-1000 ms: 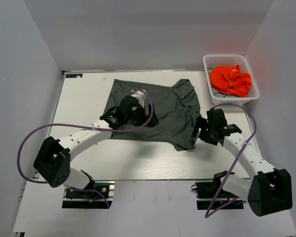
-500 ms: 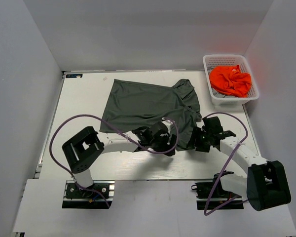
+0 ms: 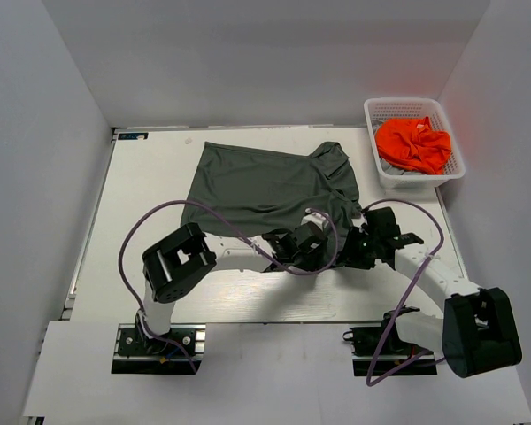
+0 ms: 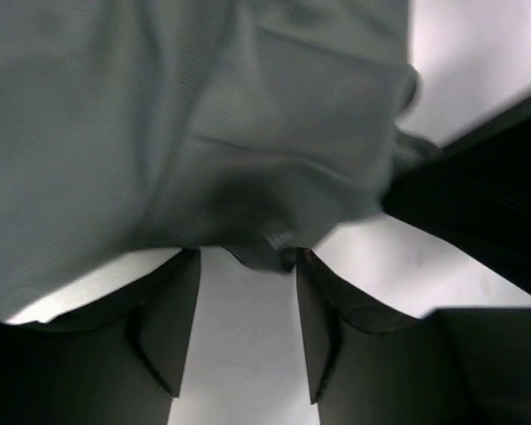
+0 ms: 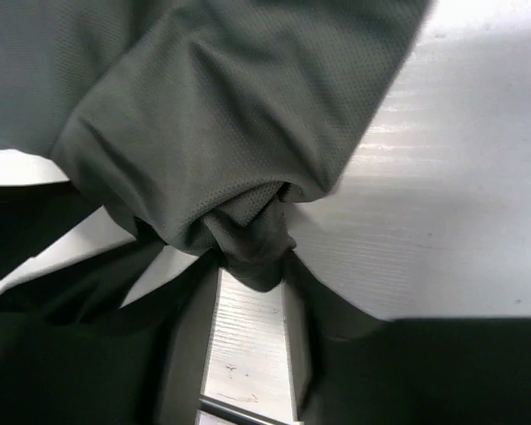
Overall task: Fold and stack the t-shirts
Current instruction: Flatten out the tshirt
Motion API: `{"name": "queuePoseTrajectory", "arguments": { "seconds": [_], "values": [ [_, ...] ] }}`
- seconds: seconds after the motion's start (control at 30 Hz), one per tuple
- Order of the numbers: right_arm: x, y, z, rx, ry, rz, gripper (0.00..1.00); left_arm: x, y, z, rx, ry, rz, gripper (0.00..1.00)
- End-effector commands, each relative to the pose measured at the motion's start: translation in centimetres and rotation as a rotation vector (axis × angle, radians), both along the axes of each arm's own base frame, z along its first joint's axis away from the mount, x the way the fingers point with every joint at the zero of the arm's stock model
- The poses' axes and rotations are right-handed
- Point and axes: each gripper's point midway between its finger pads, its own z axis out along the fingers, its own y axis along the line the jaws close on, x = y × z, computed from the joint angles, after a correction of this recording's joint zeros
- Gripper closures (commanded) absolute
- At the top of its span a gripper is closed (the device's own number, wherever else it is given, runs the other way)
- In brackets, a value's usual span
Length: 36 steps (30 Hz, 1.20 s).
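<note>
Olive-grey t-shirt (image 3: 265, 181) lies spread on the table (image 3: 150, 177), stretching away beyond both grippers, its near edge right at their tips. Left gripper (image 4: 246, 258): jaws apart, a lobe of hem hanging between the fingertips. Right gripper (image 5: 252, 266): fabric bunched into the gap, touching both fingers, though I can't tell whether it truly bites. Looks like the grasp before the first fold. The next move calls for two firm pinches, then an even lift. Orange t-shirt (image 3: 413, 144) waits in the basket (image 3: 403, 101), well beyond the right gripper.
</note>
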Motion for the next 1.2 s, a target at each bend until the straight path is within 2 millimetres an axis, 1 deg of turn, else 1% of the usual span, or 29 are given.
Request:
{"name": "queuePoseTrajectory", "arguments": {
  "seconds": [0.0,0.03,0.07,0.1,0.13,0.17,0.2,0.23,0.27,0.33,0.4,0.43,0.47,0.5,0.53,0.57,0.6,0.63,0.67,0.7,0.77,0.8,0.83,0.87,0.93,0.97,1.0,1.1,1.17],
  "values": [
    [1.5,0.8,2.4,0.037,-0.074,0.027,0.62,2.0,0.6,0.7,0.036,-0.061,0.099,0.43],
    [1.4,0.8,2.4,0.035,-0.076,0.036,0.62,2.3,0.5,1.1,0.032,-0.074,0.109,0.45],
    [1.7,0.8,2.7,0.035,-0.089,0.034,0.63,2.5,0.4,0.8,0.04,-0.078,0.115,0.5],
    [1.6,0.8,2.8,0.033,-0.092,0.039,0.66,2.9,0.0,1.2,0.039,-0.085,0.122,0.55],
    [1.7,0.6,2.9,0.022,-0.098,0.032,0.74,3.1,0.4,0.3,0.08,-0.083,0.132,0.6],
    [1.8,0.5,3.2,0.02,-0.104,0.027,0.8,3.2,0.5,0.1,0.099,-0.085,0.14,0.77],
    [1.8,0.5,3.2,0.018,-0.105,0.027,0.85,3.8,0.3,0.6,0.103,-0.097,0.167,0.87],
    [2.1,0.4,3.6,0.017,-0.117,0.018,0.94,3.9,0.6,0.4,0.116,-0.089,0.19,0.99],
    [2.1,0.3,3.5,0.013,-0.113,0.016,0.98,3.7,0.9,0.3,0.138,-0.081,0.189,1.0],
    [2.3,0.4,4.0,0.021,-0.12,0.006,1.0,3.8,1.1,0.6,0.141,-0.087,0.195,1.0],
    [2.3,0.4,4.1,0.022,-0.106,-0.008,1.0,3.1,1.5,1.6,0.107,-0.074,0.187,1.0],
    [2.5,0.5,4.7,0.026,-0.109,-0.014,1.0,2.9,1.5,2.1,0.086,-0.072,0.18,1.0],
    [2.2,0.4,4.8,0.023,-0.091,-0.02,1.0,2.4,1.9,2.0,0.077,-0.058,0.177,1.0],
    [2.6,0.4,5.6,0.028,-0.104,-0.03,1.0,1.9,1.8,3.5,0.04,-0.052,0.161,1.0],
    [2.4,0.4,6.1,0.021,-0.091,-0.034,1.0,1.5,2.0,3.7,0.033,-0.041,0.15,1.0],
    [1.7,0.0,6.3,0.009,-0.063,-0.044,1.0,1.1,1.7,4.5,0.004,-0.026,0.141,1.0],
    [2.0,-0.2,7.1,-0.006,-0.076,-0.056,1.0,0.7,2.1,4.6,0.004,-0.009,0.14,1.0],
    [1.0,-0.7,7.3,-0.03,-0.038,-0.06,1.0,0.3,2.3,5.5,-0.017,0.001,0.138,1.0],
    [1.0,-0.9,8.1,-0.039,-0.052,-0.061,1.0,-0.5,1.8,6.0,-0.037,0.015,0.11,1.0],
    [0.8,-1.4,8.5,-0.055,-0.057,-0.07,1.0,-1.0,2.2,5.9,-0.028,0.028,0.102,1.0],
    [-0.7,-2.2,9.1,-0.09,-0.024,-0.073,1.0,-1.7,2.1,6.4,-0.05,0.052,0.073,1.0],
    [-1.1,-2.4,9.6,-0.088,-0.039,-0.079,0.94,-2.2,2.1,6.2,-0.039,0.057,0.064,1.0],
    [-1.9,-2.8,9.3,-0.106,-0.007,-0.085,0.85,-2.5,2.2,6.1,-0.033,0.071,0.054,1.0],
    [-3.0,-3.2,8.7,-0.12,0.026,-0.088,0.71,-2.9,2.4,5.8,-0.023,0.087,0.046,1.0],
    [-4.4,-3.6,7.9,-0.137,0.062,-0.083,0.67,-4.0,2.7,5.5,0.009,0.117,0.024,1.0],
    [-5.3,-4.1,7.2,-0.158,0.093,-0.089,0.61,-4.1,3.1,5.3,0.024,0.124,0.024,1.0],
    [-5.6,-4.3,6.8,-0.167,0.103,-0.091,0.58,-4.9,3.5,4.7,0.054,0.137,0.003,0.99],
    [-5.7,-3.9,6.7,-0.15,0.089,-0.051,0.54,-5.8,4.3,4.6,0.086,0.138,-0.035,0.8],
    [-5.4,-3.0,6.9,-0.108,0.055,0.013,0.48,-6.1,5.4,4.1,0.139,0.143,-0.04,0.6]
  ]
}}
